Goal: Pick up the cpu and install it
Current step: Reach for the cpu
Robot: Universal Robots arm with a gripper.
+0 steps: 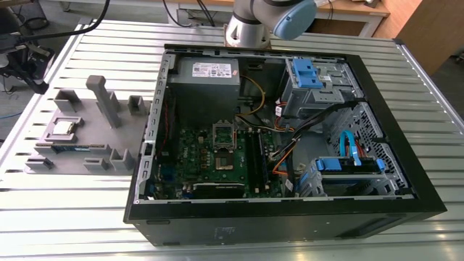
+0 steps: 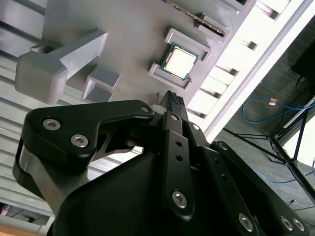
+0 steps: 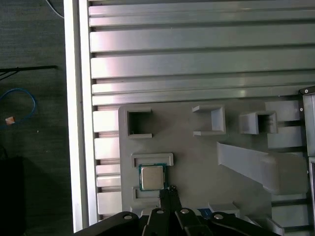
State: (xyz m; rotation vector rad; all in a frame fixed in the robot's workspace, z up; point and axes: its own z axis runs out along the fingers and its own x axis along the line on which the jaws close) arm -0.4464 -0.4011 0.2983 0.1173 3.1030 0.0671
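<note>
The cpu (image 1: 64,128), a small square chip with a shiny metal top, lies flat in a framed pocket of the grey fixture tray (image 1: 87,122) at the exterior view's left. Both wrist views look down on the cpu (image 2: 180,61) (image 3: 151,177). My gripper (image 3: 169,192) hovers above the tray just beside the chip, apart from it, its black fingers (image 2: 172,101) shut together with nothing between them. The motherboard (image 1: 195,157) lies inside the open computer case, its dark square socket (image 1: 221,157) uncovered.
The black computer case (image 1: 290,217) fills the table's middle and the exterior view's right, with cables, blue drive brackets and a power supply (image 1: 210,73) inside. A tall grey post (image 1: 105,100) and several blocks rise from the tray. A green memory stick (image 1: 73,147) lies near the cpu. The table edge (image 3: 78,123) is close by.
</note>
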